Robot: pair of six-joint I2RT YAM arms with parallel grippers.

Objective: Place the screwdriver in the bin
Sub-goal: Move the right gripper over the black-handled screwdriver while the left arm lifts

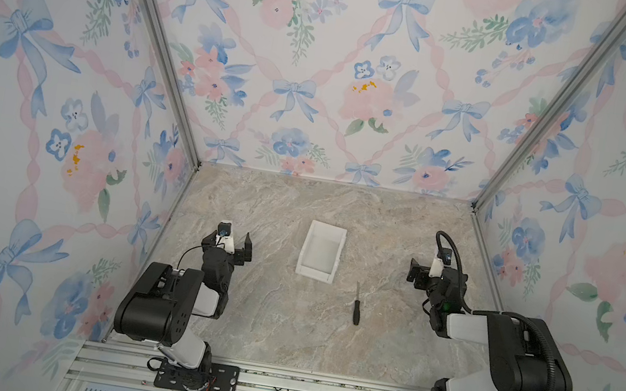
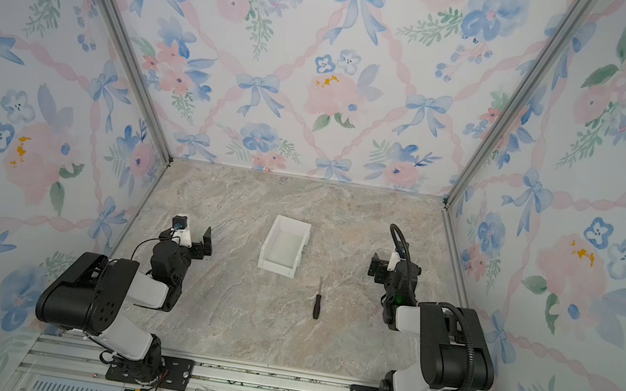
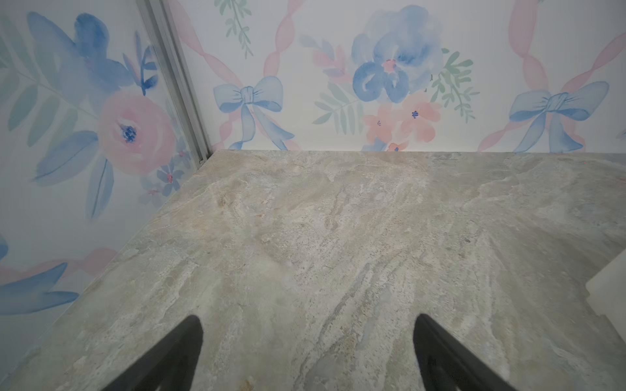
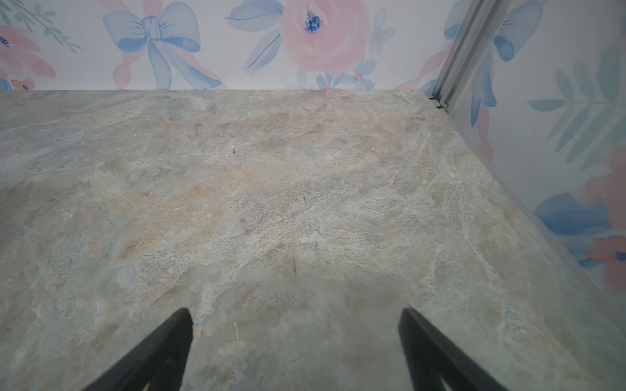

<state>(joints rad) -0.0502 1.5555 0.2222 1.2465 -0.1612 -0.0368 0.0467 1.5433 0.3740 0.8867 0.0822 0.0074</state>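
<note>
Nothing is done yet: the screwdriver (image 1: 357, 305) lies on the counter (image 1: 262, 323) near the empty bin (image 1: 306, 246), while the left pincer (image 3: 309, 321) and the right pincer (image 4: 295, 313) are both spread apart and empty.

Obstacles: bin (image 1: 314, 273) at table (image 1: 264, 315) centre, screwdriver (image 1: 356, 304) just beside toward front edge; open passage left and right; walls (image 1: 320, 80) close three edges.
</note>
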